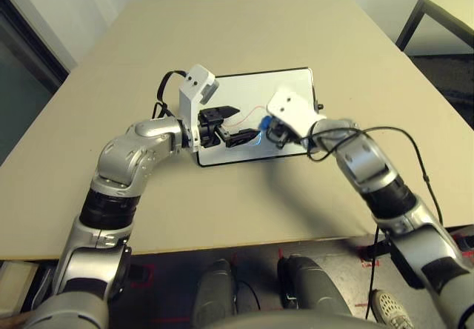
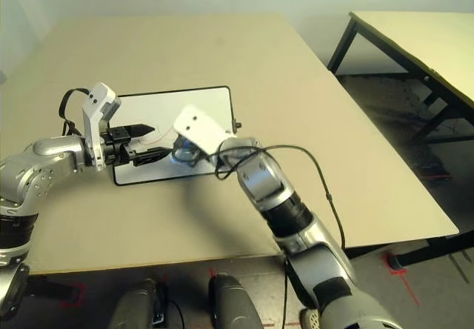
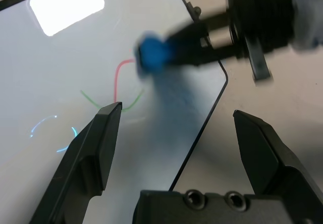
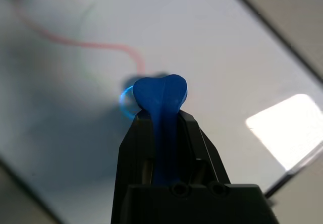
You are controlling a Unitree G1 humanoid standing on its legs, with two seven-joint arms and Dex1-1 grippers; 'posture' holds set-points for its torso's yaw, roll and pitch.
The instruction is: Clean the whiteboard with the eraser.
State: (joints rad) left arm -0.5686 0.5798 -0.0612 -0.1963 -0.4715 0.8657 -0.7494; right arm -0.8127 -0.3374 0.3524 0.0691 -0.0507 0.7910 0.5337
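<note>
Eraser (image 4: 160, 94) — small blue block, sitting pinched between the right gripper's (image 4: 161, 120) two black fingers, its squeezed tip bulging out past them and pressing on or hovering just over the whiteboard (image 1: 244, 95); actual contact cannot be told. Whiteboard is lying flat near the middle of the tan table (image 1: 244, 32), black-framed, with a small black knob showing on its right short side.

Head views are placing the eraser over the board's near right part, between the two grippers. Right wrist view is adding a thin red line (image 4: 75, 43) curving in to just beside the eraser's tip, plus a faint blue arc around it. Left wrist view is giving what the head views lose: a red stroke (image 3: 117, 80) joining a green curve (image 3: 91, 99), light blue arcs (image 3: 50, 128) farther along the board, and the board's rounded near corner meeting bare table.

Left gripper (image 3: 176, 128) is hanging with its fingers spread wide, holding nothing, over the board's left part, pointing toward the eraser

No containers on the table
</note>
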